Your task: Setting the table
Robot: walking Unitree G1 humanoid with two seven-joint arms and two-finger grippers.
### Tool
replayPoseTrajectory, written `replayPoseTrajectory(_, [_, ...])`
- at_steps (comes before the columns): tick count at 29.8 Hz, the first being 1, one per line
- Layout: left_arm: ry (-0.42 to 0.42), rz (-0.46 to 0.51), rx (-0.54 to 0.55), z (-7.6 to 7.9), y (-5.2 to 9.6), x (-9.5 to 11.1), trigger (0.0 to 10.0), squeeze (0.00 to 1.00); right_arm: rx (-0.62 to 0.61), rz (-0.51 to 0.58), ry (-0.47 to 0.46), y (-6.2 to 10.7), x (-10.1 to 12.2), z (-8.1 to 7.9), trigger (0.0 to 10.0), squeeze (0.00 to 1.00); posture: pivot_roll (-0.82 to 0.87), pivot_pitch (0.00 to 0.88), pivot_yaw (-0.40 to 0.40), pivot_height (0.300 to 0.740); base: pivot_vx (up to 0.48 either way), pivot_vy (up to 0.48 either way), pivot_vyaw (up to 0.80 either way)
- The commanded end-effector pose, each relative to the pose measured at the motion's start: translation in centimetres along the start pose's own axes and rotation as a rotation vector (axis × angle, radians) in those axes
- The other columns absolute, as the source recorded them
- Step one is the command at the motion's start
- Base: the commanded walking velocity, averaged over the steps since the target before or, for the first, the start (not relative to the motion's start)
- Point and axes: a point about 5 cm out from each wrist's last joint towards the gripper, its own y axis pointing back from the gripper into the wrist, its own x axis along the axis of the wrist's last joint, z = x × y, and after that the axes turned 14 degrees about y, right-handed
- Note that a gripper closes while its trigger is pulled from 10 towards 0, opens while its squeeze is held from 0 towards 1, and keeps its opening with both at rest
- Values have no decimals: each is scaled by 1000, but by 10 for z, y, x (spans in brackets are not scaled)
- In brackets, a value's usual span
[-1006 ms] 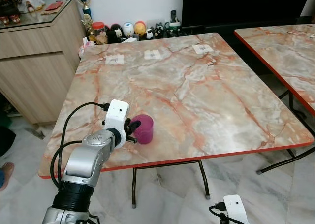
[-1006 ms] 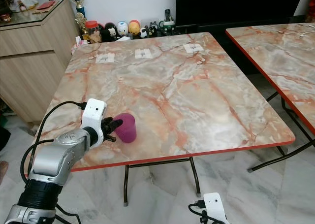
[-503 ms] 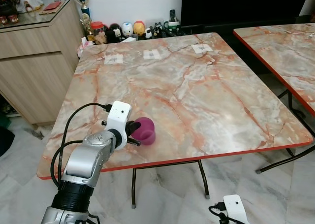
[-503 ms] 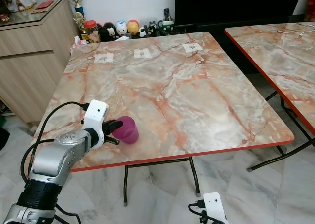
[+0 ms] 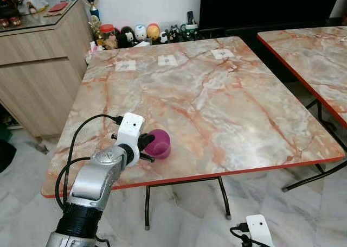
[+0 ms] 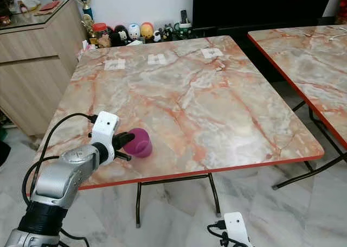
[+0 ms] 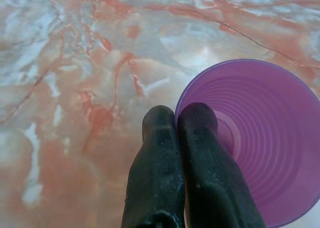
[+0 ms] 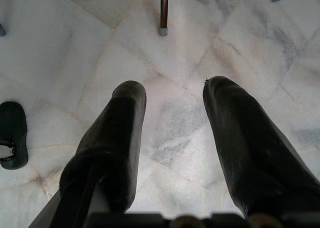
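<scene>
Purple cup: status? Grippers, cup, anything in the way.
Left gripper shut on the purple cup, pinching its rim near the marble table's front-left edge. Cup tilted. Right gripper open, idle above the floor. Tabletop around the cup bare.

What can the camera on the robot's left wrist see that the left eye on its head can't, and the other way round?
The left wrist view looks into the purple plastic cup, showing its ribbed inside, with one black finger inside the rim and the other outside, pinching the wall. The left eye view takes in the whole square marble-patterned table, three white paper labels near its far edge, the wooden cabinet and the silver left arm. Both show the cup, the left gripper and the marbled top.
</scene>
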Motion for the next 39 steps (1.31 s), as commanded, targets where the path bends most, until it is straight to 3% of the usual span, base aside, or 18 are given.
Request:
replayPoseTrajectory(1, [-11, 19, 56, -7, 3, -5, 0, 0, 2, -9, 1, 0, 0, -1, 10000, 0, -33, 0, 51, 740, 0, 0, 0])
replayPoseTrajectory(8, [130, 402, 175, -32, 23, 18, 0, 0, 2, -8, 5, 0, -1, 0, 10000, 0, -29, 0, 40, 740, 0, 0, 0])
replayPoseTrajectory(14, [187, 531, 265, -49, 38, 20, 0, 0, 0, -7, 5, 0, -1, 1, 10000, 0, -33, 0, 40, 740, 0, 0, 0])
replayPoseTrajectory(15, [177, 571, 309, -58, 48, 12, 10000, 0, -1, -7, 2, 0, -2, 1, 10000, 0, -33, 0, 40, 740, 0, 0, 0])
replayPoseTrajectory(20, [92, 617, 379, -71, 69, -10, 10000, 0, -7, -8, -10, 0, -3, 3, 10000, 0, -35, 0, 39, 740, 0, 0, 0])
replayPoseTrajectory(22, [104, 639, 395, -74, 79, -19, 10000, 0, -14, -11, -30, 0, -4, 4, 10000, 0, -23, 0, 30, 740, 0, 0, 0])
replayPoseTrajectory(32, [-21, 639, 362, -68, 78, -22, 10000, 0, -21, -18, -45, 1, -5, 5, 10000, 0, -30, 0, 28, 740, 0, 0, 0])
replayPoseTrajectory(39, [-8, 653, 339, -63, 70, -17, 10000, 0, -27, -19, -59, 1, -5, 4, 10000, 0, -34, 0, 35, 740, 0, -379, 0])
